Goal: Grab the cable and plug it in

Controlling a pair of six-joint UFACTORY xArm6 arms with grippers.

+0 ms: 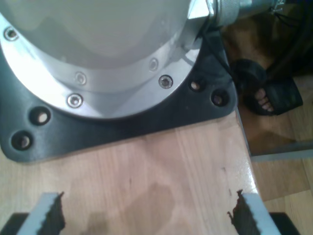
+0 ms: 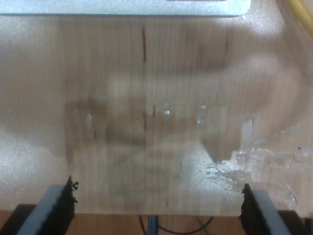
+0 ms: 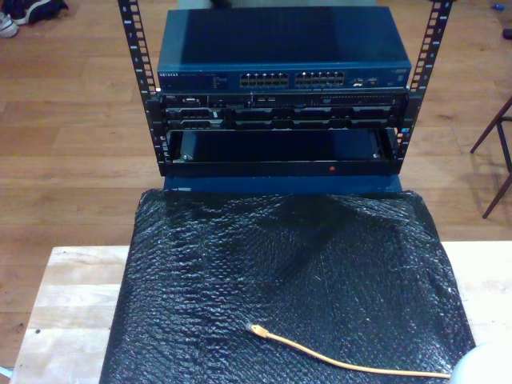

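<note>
Start of the grab: yellow-orange cable point(image 3: 352, 366) lying untouched on the black bubble-wrap sheet point(image 3: 288, 272) over the wooden table point(image 3: 72, 296), clear plug end point(image 3: 258, 329) toward 10 o'clock in the exterior view, tail trailing off toward 4 o'clock; switch point(image 3: 280, 56) with its port row in the rack point(image 3: 280, 120) at 12 o'clock, well apart from the plug. My first gripper point(image 1: 145, 210) and my second gripper point(image 2: 158, 198) both with jaws apart over bare wood, holding nothing, a strip of yellow cable point(image 2: 301, 14) in the second wrist view. Best taken just behind the plug, jaws square across the cable, plug left projecting and free to line up with a port.
</note>
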